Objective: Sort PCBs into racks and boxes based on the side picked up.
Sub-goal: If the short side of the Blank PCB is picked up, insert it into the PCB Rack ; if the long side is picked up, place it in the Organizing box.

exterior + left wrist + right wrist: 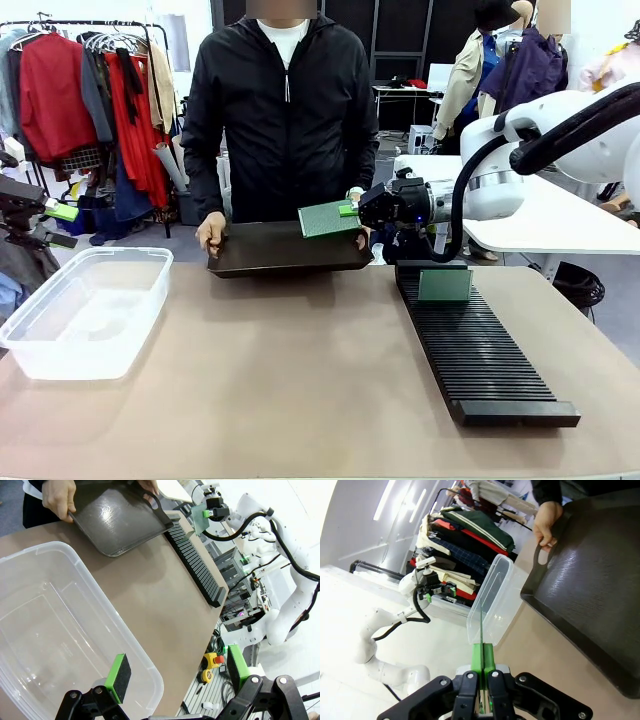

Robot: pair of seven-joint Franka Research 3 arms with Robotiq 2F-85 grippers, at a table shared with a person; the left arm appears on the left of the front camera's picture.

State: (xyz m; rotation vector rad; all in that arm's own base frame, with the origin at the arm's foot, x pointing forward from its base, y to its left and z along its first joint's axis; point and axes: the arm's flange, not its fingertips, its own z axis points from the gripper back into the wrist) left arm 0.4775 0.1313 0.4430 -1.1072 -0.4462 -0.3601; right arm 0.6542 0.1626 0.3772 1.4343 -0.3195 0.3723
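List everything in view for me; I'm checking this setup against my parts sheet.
PCBs: two, green; one held in the air by the tray's right end, one standing at the rack's far end.
rack: one, black, slotted, table's right side.
box: one, clear plastic, table's left side.
tray: one, dark, at the far edge, held by the person.
table: one, brown.
person's hands: two, one and one, on the tray's ends.
left gripper: black with green pads, open, by the box.
right gripper: black, shut on the raised PCB.
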